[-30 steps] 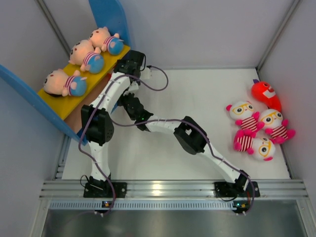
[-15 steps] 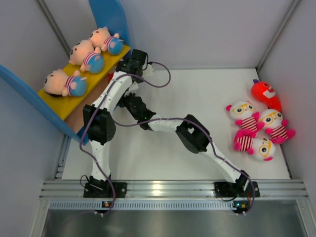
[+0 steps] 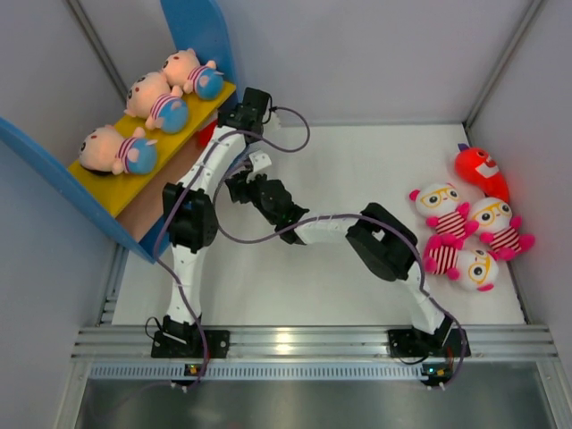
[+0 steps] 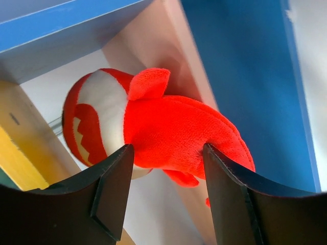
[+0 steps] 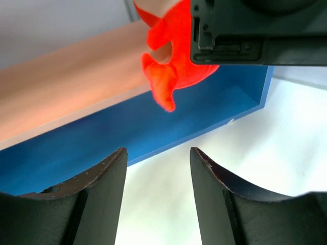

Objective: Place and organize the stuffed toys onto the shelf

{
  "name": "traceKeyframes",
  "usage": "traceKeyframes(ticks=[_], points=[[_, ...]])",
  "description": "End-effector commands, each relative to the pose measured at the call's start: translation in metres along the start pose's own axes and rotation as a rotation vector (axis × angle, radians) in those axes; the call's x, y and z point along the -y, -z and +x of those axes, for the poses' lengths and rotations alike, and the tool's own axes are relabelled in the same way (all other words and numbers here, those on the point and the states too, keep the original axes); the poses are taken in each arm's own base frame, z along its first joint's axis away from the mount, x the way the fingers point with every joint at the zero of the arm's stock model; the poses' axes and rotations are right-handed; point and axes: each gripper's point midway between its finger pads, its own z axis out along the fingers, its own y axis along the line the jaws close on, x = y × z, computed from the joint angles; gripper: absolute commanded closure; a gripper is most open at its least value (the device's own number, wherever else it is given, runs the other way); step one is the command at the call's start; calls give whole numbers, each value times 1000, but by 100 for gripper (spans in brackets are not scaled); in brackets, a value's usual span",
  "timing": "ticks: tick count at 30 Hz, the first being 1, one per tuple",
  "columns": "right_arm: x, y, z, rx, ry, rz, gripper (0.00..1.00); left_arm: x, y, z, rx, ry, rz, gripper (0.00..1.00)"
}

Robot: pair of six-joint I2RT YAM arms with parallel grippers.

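A red creature [image 4: 173, 127] lies on the tan lower board [image 4: 176, 41] of the shelf, against its blue side panel [image 4: 245, 76]. My left gripper [image 4: 166, 148] reaches in under the yellow upper board [image 3: 98, 188] and is shut on this toy, one fingertip on each flank. In the right wrist view the same red creature [image 5: 168, 41] shows past my right gripper [image 5: 158, 153], which stands open and empty just off the shelf. Three peach dolls [image 3: 154, 100] lie on the yellow board. A second red creature [image 3: 478, 170] and three white owls [image 3: 442, 204] lie on the table at the right.
The shelf stands tilted in the back left corner, with its far blue panel [image 3: 192, 27] against the wall. Both arms cross in front of it, the right gripper [image 3: 246, 179] just below the left wrist [image 3: 246, 107]. Grey walls close the table on three sides.
My right gripper has opened and drawn back to the right, away from the shelf. The left gripper's fingers have come in around the red creature.
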Motion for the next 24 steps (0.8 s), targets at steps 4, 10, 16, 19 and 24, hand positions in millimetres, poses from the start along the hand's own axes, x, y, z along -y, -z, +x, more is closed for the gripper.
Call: traceKeyframes(ticks=[4, 10, 16, 19, 24], points=[[-23, 53, -109, 208, 41, -127, 46, -47, -8, 1, 15, 148, -176, 38], [-8, 116, -107, 136, 67, -128, 43, -50, -4, -9, 68, 178, -184, 34], [44, 181, -105, -20, 134, 13, 40, -47, 23, -28, 215, 236, -131, 26], [89, 215, -112, -84, 168, 129, 39, -52, 41, -32, 270, 274, -126, 25], [214, 279, -155, -119, 140, 502, 34, -31, 70, -49, 358, 243, -68, 21]])
